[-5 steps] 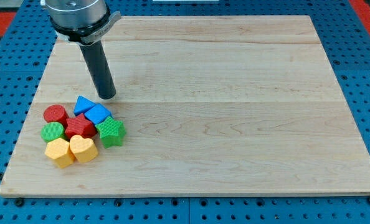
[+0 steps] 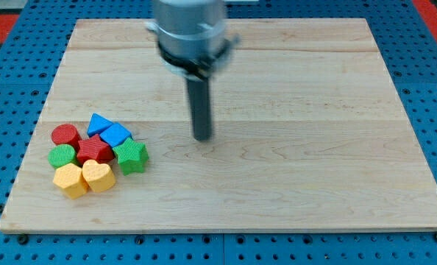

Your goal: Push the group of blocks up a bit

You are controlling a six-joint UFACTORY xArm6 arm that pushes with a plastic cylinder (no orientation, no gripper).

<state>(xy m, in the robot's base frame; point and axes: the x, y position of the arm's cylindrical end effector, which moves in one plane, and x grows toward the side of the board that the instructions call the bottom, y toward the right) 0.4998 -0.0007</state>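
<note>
A tight group of blocks sits at the board's lower left. It has a red cylinder [image 2: 65, 135], a blue triangle [image 2: 98, 123], a blue block [image 2: 116, 135], a red star-like block [image 2: 94, 151], a green cylinder [image 2: 61, 156], a green star [image 2: 132, 156], a yellow block [image 2: 70, 180] and a yellow heart [image 2: 98, 175]. My tip [image 2: 202, 137] is on the board to the right of the group, well apart from it, level with the blue block. It touches no block.
The wooden board [image 2: 277, 110] lies on a blue perforated table [image 2: 5, 88]. The arm's grey housing [image 2: 189, 29] hangs over the board's upper middle.
My tip has moved to the right and slightly down, away from just above the blue blocks. The blocks have not moved.
</note>
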